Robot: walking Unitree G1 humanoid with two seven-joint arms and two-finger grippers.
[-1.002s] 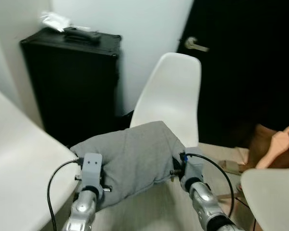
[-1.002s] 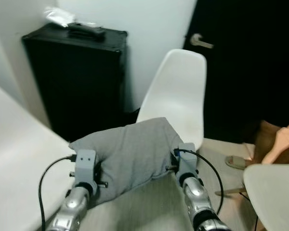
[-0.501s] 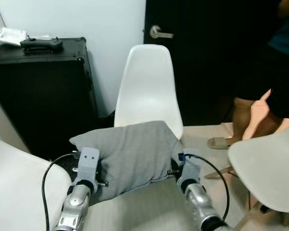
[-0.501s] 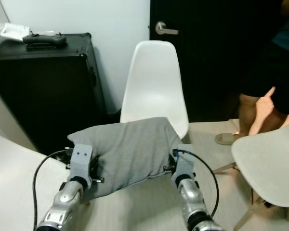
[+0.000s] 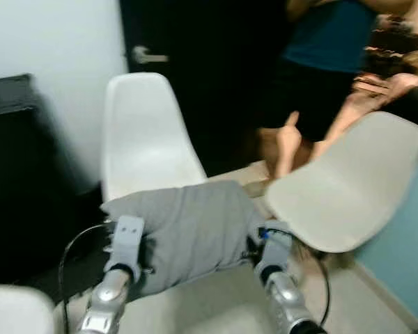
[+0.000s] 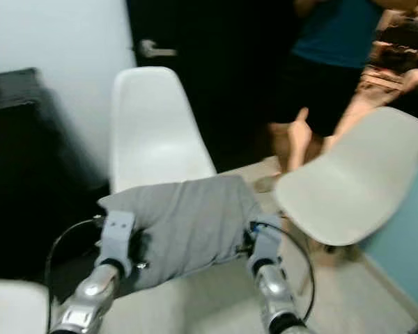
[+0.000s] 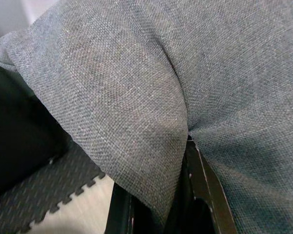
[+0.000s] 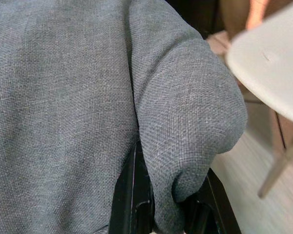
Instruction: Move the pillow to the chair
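Carry stage: grey pillow (image 5: 188,233) lifted, lower centre of frame, not yet on a seat; set-down still left. Left gripper (image 7: 158,204) lower left, black fingers pinched on a fold of the pillow's edge. Pillow is woven coarse fabric, soft, bulging, creased at both grips. Behind it, centre-left, white chair (image 5: 143,136), smooth moulded plastic shell, curved back. Right gripper (image 8: 166,202) lower centre-right, clamped on the pillow's other corner. Second white chair (image 5: 341,191) at right, same shell shape, wooden leg. Person (image 5: 320,62) upper right, blurred.
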